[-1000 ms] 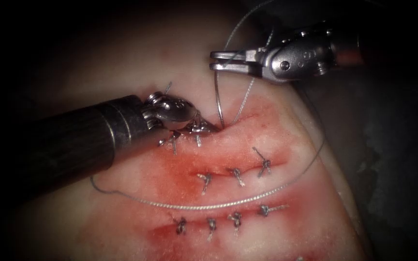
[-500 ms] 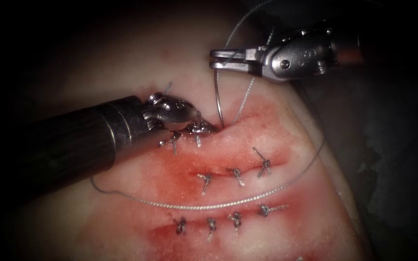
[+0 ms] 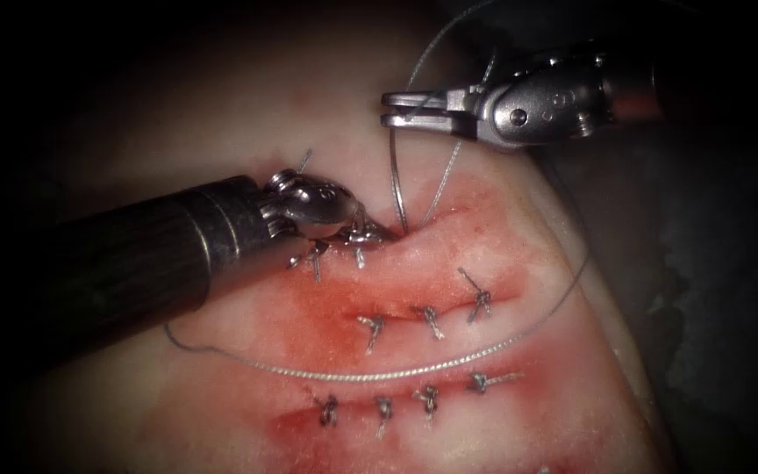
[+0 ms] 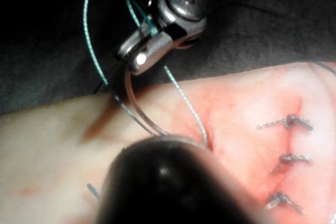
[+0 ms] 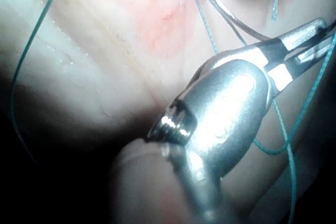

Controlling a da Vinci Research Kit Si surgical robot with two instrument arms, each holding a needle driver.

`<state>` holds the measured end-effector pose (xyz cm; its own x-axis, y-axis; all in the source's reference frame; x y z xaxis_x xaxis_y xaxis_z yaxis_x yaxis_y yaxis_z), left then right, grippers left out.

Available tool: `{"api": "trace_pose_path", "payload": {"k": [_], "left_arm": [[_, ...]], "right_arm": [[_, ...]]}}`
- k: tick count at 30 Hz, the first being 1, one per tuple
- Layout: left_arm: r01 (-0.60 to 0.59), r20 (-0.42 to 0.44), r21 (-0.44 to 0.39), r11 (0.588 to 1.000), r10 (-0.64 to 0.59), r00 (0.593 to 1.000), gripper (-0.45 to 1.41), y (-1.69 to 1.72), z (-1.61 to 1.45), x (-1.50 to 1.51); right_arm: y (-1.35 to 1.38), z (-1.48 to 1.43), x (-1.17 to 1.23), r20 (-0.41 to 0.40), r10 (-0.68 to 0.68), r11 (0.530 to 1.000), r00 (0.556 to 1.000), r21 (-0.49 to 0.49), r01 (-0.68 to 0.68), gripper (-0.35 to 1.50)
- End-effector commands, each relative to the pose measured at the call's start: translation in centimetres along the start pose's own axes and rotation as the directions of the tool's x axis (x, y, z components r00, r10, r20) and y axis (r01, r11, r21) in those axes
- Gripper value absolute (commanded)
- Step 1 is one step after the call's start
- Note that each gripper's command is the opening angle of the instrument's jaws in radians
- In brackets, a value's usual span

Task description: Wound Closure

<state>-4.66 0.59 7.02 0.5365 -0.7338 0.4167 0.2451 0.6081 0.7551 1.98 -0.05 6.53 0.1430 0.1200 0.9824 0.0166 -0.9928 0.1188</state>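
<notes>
The tissue [image 3: 221, 114] is pale cream, stained with red fluid [image 3: 326, 307] in streaks along the stitched rows. The knots [image 3: 429, 320] are dark grey. The thread [image 4: 86, 35] is teal at the left wrist, silver-grey from the endoscope. The needle [image 3: 394, 189] is shiny steel. Both pincers, right [image 3: 389, 110] and left [image 3: 366, 233], are bright silver; the left shaft [image 3: 133, 263] is matt black.

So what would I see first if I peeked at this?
Probably the shiny right claw up high, shut on one end of the curved needle, whose other end dips into the tissue at the cut. Next, the left claw pressed at that cut from the left, and the long thread curving between rows of knots.
</notes>
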Motion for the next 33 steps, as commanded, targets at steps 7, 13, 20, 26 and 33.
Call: {"api": "trace_pose_path", "payload": {"k": [7,13,20,26,33], "left_arm": [[-0.004,0.004,-0.002,1.000,0.004,1.000,-0.45,0.06,0.01,-0.12],[-0.004,0.004,-0.002,1.000,0.004,1.000,-0.45,0.05,0.03,-0.12],[-0.005,0.003,-0.001,1.000,0.005,1.000,-0.45,0.04,0.03,-0.12],[-0.005,0.003,-0.001,1.000,0.005,1.000,-0.45,0.04,0.03,-0.12],[-0.005,0.003,-0.001,1.000,0.005,1.000,-0.45,0.04,0.03,-0.12]], "right_arm": [[-0.06,0.08,0.05,0.002,0.004,1.000,1.000,0.006,-0.004,-0.35],[-0.10,0.09,0.03,0.000,0.009,1.000,1.000,0.010,-0.009,-0.35],[-0.13,0.09,0.02,0.000,0.012,1.000,1.000,0.014,-0.012,-0.35],[-0.14,0.09,0.02,-0.001,0.013,1.000,1.000,0.014,-0.013,-0.35],[-0.14,0.10,0.02,0.000,0.012,1.000,1.000,0.017,-0.012,-0.35]]}}
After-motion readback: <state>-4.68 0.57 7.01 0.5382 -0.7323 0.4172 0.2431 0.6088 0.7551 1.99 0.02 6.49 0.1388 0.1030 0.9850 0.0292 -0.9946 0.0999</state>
